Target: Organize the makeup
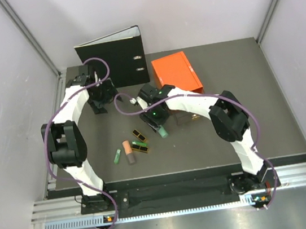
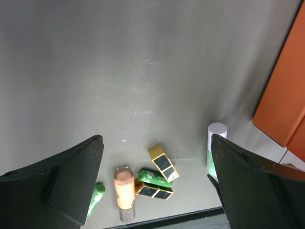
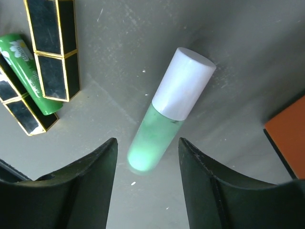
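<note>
A mint tube with a pale lilac cap lies on the grey table, and its mint end sits between the fingertips of my open right gripper, with nothing held. From above, the right gripper hovers over this tube. To its left lies a cluster: two black-and-gold cases, a green stick, a peach-grey tube and a second green stick. My left gripper is open and empty, high at the back left, far from the cluster.
An orange drawer box stands at the back, right of centre, close behind the right gripper. A black ring binder stands upright at the back left, just behind the left gripper. The table's front edge runs near the cluster.
</note>
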